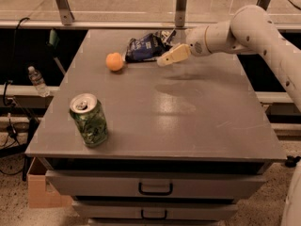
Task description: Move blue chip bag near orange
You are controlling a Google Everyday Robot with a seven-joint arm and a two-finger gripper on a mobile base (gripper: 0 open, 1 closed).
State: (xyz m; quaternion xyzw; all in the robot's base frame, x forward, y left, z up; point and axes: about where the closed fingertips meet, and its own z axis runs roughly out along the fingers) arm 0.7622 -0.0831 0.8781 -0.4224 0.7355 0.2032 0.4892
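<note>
Firstly, task items: the blue chip bag (142, 48) lay crumpled near the far edge of the grey table (197, 126), with its left end just beside the orange (114, 61). Judged from that spacing, the placement asked for was met or nearly so. The orange rested on the bare top to the bag's left, unsupported and likely to roll if the foil were pushed against it. Gripper (165, 60): at the bag's right edge, low over the table and angled down toward the left, at the end of the white arm (249, 29) reaching in from the right. Whether it was clamped on the foil or had let go could not be told, since bag and gripper overlapped from this angle. Judged purpose of the pose: a final nudge or a release beside the fruit. Other items: a green soda can (89, 120), upright and opened, at the near left corner, well apart from the work and out of the arm's path. Drawers (155, 188) under the top were closed. A water bottle (37, 81) stood off the left side, and a cardboard box (40, 192) sat on the floor below. A metal post (180, 6) rose behind the bag. Nothing blocked a withdrawal to the right.
</note>
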